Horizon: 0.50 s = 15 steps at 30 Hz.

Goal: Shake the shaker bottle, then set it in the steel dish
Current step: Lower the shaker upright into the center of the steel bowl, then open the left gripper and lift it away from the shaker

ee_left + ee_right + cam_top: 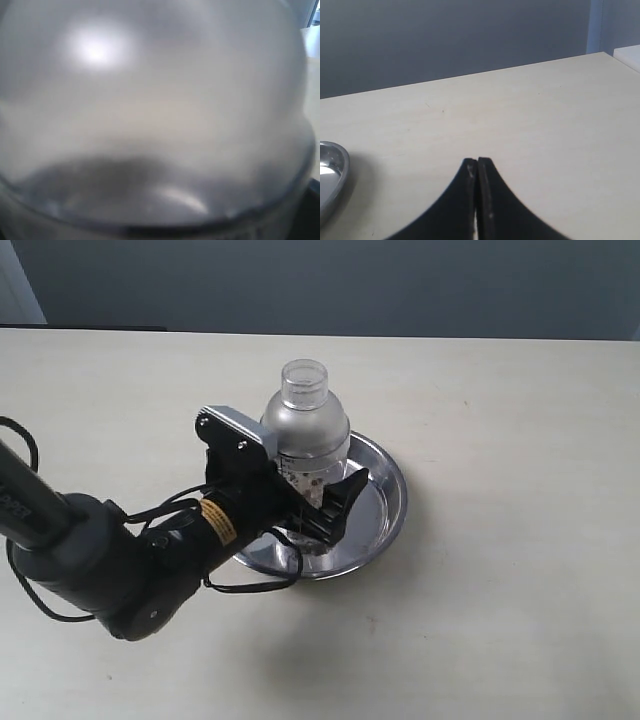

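Exterior view – bottle: a clear plastic, frosted-shouldered shaker bottle (305,425) stands upright with its small round clear cap on top. Brown and white grains show through its lower wall.
Exterior view – dish: a round, shiny stainless steel dish (390,490) lies on the pale beige counter (520,590), and the bottle is inside its rim. The dish's bare floor and wall show from 2 to 5 o'clock of the bottle.
Exterior view – bottle's base: it is hidden behind the gripper, so I cannot tell whether it rests on the dish floor.
Exterior view – left gripper (325,490): it is open around the bottle's lower body. One black finger (340,502) lies across the near side, and the other is hidden behind the bottle.
Exterior view – left arm (100,560): black, with loose cables, it reaches in from 8 o'clock.
Exterior view – backdrop: a grey-blue wall (350,285) runs along the counter's edge at 12 o'clock.

Left wrist view – bottle: the blurred frosted dome of the shaker bottle (160,120) fills almost the whole picture, very close to the lens.
Left wrist view – gripper: a bit of a black finger shows at the lower right corner.

Right wrist view – right gripper (477,200): it is clenched on nothing, its two black fingers pressed flat together above the bare counter (530,115).
Right wrist view – dish: a curved piece of the steel dish (332,175) rim shows at the picture's border, apart from the gripper.
Right wrist view – backdrop: the grey-blue wall (455,40) rises beyond the counter's far edge.
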Tool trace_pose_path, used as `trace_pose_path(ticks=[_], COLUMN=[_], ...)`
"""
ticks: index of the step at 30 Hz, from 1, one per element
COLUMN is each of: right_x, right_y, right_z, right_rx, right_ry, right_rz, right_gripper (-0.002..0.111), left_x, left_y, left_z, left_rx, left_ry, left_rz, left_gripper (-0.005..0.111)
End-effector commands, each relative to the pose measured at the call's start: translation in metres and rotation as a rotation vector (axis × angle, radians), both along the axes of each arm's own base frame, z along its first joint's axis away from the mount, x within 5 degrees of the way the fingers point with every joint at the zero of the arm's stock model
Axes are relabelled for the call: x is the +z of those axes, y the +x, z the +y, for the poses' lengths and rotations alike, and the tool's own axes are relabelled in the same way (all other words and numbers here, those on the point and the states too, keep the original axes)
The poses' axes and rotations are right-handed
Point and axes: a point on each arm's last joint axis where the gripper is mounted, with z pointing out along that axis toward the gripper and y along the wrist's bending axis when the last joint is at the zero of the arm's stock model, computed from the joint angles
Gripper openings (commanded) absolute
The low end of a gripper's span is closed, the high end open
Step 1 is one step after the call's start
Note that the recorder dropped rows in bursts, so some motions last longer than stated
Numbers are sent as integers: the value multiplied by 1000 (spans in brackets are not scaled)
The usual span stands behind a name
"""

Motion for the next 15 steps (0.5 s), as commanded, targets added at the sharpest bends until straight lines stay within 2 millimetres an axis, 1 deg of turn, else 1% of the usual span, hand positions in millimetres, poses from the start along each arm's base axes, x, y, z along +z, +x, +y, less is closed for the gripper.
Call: trace_pose_path(ticks=[1,15], right_x=[1,1], right_y=[0,0], right_z=[0,0], right_rx=[-5,-5], right_ry=[-3,-3], right_rz=[-12,-12], right_gripper=[-1,-1], left_x=[5,61], left_y=[0,-1], left_z=[-1,4], left_rx=[0,32], left_ry=[-12,-59], left_rz=[-13,-178], left_gripper=[105,105])
